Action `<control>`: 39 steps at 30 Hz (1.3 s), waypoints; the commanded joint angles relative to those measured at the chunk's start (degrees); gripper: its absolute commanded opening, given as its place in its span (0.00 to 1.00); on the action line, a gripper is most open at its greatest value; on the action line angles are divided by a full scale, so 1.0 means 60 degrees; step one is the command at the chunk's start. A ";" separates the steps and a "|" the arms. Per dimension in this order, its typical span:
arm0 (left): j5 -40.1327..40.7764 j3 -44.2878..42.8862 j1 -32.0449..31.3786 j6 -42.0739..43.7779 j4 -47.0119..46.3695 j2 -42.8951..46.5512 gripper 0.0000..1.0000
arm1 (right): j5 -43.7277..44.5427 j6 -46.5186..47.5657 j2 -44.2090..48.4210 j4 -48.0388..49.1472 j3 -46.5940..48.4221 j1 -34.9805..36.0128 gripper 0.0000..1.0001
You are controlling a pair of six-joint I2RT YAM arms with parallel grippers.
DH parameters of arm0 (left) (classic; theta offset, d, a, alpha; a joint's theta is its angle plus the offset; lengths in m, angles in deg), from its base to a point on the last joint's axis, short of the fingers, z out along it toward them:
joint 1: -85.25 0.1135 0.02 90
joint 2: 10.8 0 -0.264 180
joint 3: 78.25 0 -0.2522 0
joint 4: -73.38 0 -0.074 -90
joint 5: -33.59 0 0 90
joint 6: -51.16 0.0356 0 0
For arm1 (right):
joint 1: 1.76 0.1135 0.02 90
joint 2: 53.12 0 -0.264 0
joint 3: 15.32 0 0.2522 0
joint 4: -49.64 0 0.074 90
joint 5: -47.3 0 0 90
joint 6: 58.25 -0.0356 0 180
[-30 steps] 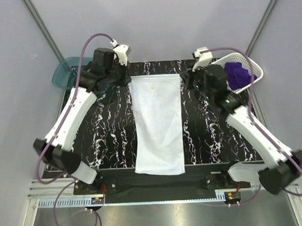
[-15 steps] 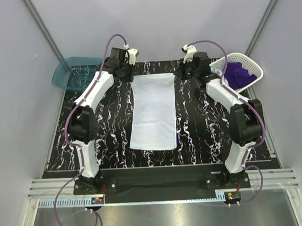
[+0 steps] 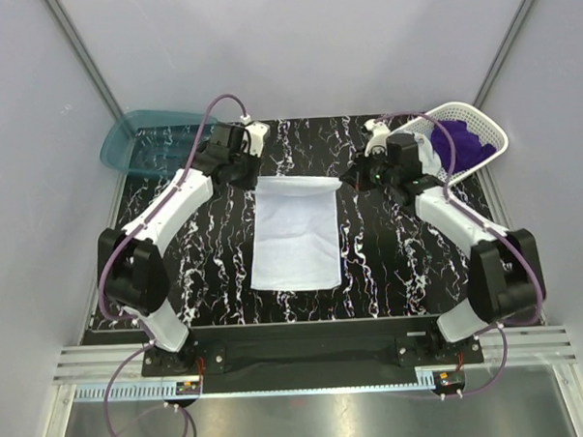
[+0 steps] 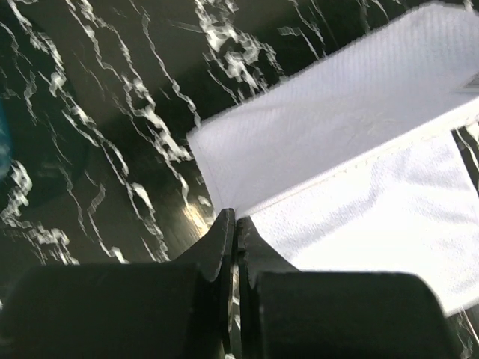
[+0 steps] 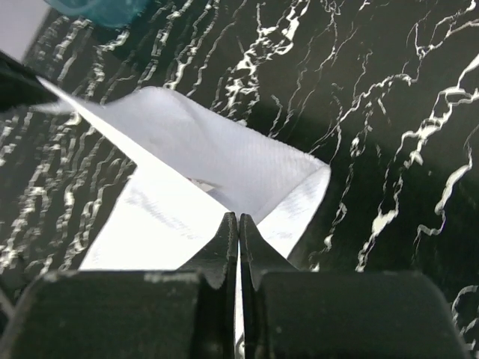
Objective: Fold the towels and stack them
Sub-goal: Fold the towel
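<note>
The white towel [image 3: 294, 233] lies on the black marbled table, its far edge lifted and folded toward me. My left gripper [image 3: 252, 173] is shut on the towel's far left corner; in the left wrist view the towel [image 4: 359, 142] runs from the closed jaws of the gripper [image 4: 235, 218]. My right gripper [image 3: 345, 178] is shut on the far right corner; the right wrist view shows the towel [image 5: 217, 161] pinched in the gripper [image 5: 238, 218]. The purple towel [image 3: 460, 143] lies in the white mesh basket [image 3: 489, 129]. The light blue towel is partly in view in the basket.
The teal translucent bin [image 3: 143, 140] stands at the far left corner and shows in the right wrist view [image 5: 105, 10]. The basket stands at the far right corner. The black marbled table [image 3: 187, 262] has white walls on three sides.
Both grippers have pulled the towel's far edge toward me, so the far part folds over. A second ago the towel hung over the near edge; it was then drawn fully onto the table.
</note>
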 commanded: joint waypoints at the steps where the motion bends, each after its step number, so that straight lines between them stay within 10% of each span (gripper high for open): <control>1: 0.1369 0.0847 -0.0200 -0.0371 0.0423 0.1250 0.00 | 0.0688 -0.0635 0.1487 -0.0494 -0.0877 -0.0014 0.00; 17: 0.1765 0.4802 -0.1739 -0.1954 0.0745 0.3507 0.00 | 0.0908 -0.2947 0.4597 -0.1624 -0.4791 0.1538 0.00; 23: 0.1532 0.5390 -0.1812 -0.2335 0.1316 0.3640 0.20 | 0.1873 -0.3710 0.4523 -0.2354 -0.5407 0.2214 0.04; 30: 0.1253 0.5333 -0.1914 -0.3256 0.1771 0.4166 0.55 | 0.1069 -0.4224 0.4655 -0.3114 -0.5511 0.2228 0.37; 39: 0.0404 0.5169 -0.1885 -0.4545 0.0484 0.2776 0.55 | 0.1787 -0.5015 0.4247 -0.2723 -0.5027 0.2243 0.39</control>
